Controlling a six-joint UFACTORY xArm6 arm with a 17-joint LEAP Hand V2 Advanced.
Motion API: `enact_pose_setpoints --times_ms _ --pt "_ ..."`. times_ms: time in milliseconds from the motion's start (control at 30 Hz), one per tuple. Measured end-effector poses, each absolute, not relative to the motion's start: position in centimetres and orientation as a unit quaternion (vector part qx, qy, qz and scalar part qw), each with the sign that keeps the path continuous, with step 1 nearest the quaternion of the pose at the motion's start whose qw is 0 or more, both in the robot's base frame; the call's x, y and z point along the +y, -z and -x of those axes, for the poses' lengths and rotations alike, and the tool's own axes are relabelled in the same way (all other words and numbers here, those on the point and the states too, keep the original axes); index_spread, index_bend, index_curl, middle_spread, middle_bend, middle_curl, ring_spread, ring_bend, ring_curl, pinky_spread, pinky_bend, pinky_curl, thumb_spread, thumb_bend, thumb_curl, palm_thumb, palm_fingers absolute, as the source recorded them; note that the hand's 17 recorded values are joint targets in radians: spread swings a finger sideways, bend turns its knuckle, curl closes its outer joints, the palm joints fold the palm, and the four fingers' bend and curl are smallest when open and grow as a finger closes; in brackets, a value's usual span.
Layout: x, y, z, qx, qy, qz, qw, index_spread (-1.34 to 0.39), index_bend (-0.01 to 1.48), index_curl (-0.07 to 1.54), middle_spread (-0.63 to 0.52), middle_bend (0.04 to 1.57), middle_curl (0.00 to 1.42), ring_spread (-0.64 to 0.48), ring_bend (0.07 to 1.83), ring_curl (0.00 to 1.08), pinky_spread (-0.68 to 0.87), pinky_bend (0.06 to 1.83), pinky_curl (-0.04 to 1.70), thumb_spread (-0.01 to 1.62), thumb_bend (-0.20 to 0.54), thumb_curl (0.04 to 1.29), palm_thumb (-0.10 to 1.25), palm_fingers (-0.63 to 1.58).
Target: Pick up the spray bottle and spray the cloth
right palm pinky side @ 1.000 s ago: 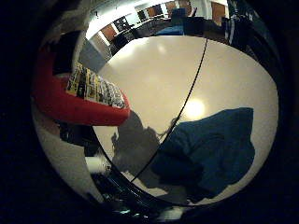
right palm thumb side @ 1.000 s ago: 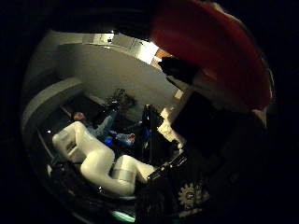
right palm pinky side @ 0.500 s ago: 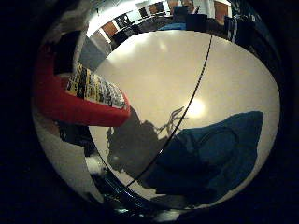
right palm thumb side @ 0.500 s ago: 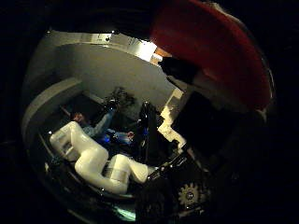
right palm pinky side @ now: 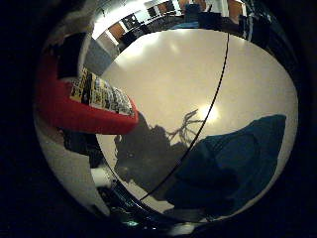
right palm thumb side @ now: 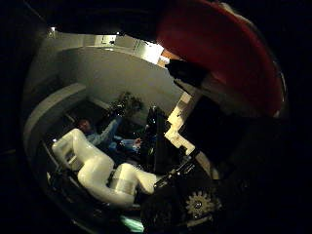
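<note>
filling the view, red spray bottle (right palm pinky side: 74, 106) (yellow label)

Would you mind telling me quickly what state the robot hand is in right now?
Robot hand: shut on the red spray bottle, held close against the palm above the white table, with the blue cloth lying below.

Both palm views closely share the red bottle (right palm pinky side: 74, 106).
</note>
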State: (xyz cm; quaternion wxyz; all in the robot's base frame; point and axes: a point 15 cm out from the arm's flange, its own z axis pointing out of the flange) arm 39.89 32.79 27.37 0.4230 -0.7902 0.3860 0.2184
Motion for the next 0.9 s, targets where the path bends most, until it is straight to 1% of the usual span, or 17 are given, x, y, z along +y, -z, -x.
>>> enact_pose_setpoints --times_ms 267,500,600,633,733,800,900 --pt "33.0 -25.3 -39.9 0.394 -0.231 0.79 0.409 -0.16 1.24 0.7 -0.1 1.38 0.67 -0.17 1.44 0.62 -0.21 1.06 1.14 1.09 -0.018 0.59 1.02 1.17" --pt "32.9 -24.1 -39.9 0.399 -0.237 0.79 0.401 -0.17 1.18 0.67 -0.1 1.32 0.64 -0.17 1.4 0.59 -0.25 1.02 1.03 1.09 -0.02 0.54 0.97 1.21" --pt "32.8 -24.0 -39.9 0.396 -0.236 0.791 0.401 -0.18 1.12 0.65 -0.11 1.3 0.62 -0.17 1.36 0.57 -0.27 1.01 0.97 1.08 -0.021 0.52 0.95 1.2" --pt "32.8 -23.9 -39.9 0.397 -0.236 0.791 0.401 -0.18 1.09 0.65 -0.11 1.29 0.62 -0.18 1.35 0.56 -0.29 1.01 0.95 1.07 -0.023 0.52 0.94 1.19" --pt "32.7 -23.9 -39.9 0.394 -0.235 0.793 0.401 -0.22 0.93 0.63 -0.11 1.26 0.6 -0.18 1.32 0.54 -0.33 1.01 0.88 1.05 -0.032 0.5 0.89 1.14" --pt "32.7 -23.8 -39.8 0.392 -0.235 0.796 0.398 -0.24 0.84 0.62 -0.13 1.2 0.58 -0.18 1.31 0.54 -0.36 1.02 0.84 1.03 -0.034 0.49 0.85 1.1" --pt "32.7 -23.7 -39.6 0.389 -0.236 0.797 0.397 -0.28 0.66 0.62 -0.16 1.09 0.57 -0.2 1.25 0.52 -0.4 1.06 0.79 1.01 -0.029 0.48 0.8 1.03"
